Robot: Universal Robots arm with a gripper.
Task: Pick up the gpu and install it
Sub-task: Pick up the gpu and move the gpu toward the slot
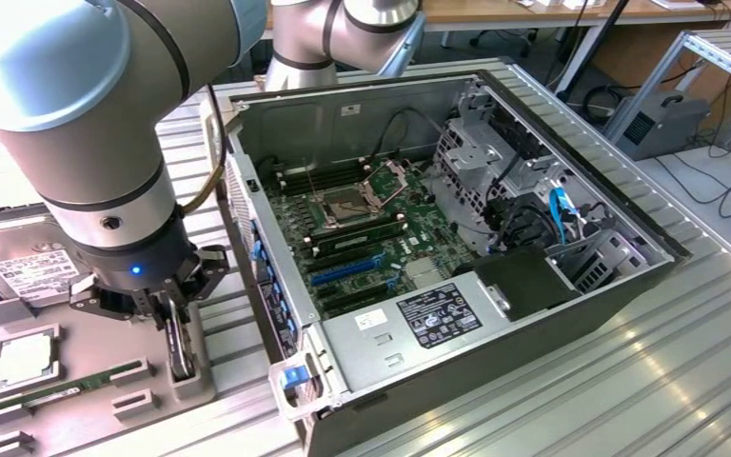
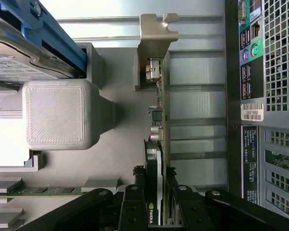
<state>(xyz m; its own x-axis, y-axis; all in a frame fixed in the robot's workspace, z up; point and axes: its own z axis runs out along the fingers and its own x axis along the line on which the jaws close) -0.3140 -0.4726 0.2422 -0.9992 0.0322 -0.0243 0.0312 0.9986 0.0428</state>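
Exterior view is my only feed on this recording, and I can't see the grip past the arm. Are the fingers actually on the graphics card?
Observer: Yes. In the wrist view the gripper is closed on the graphics card, with one finger against each face.
Operator: Which end has it got?
Observer: The end away from the silver bracket.
Operator: Sure it's the right part?
Observer: Its upper edge carries a green logo between the fingers.

UR arm (image 1: 80,143): silver-grey cyl. tubes w/ pale-blue joint caps (image 1: 35,48), black seam rings (image 1: 87,202), black wrist unit (image 1: 125,255) w/ lit blue LED (image 1: 136,269), black multi-link gripper (image 1: 172,319) w/ round pivot screws (image 2: 102,193).
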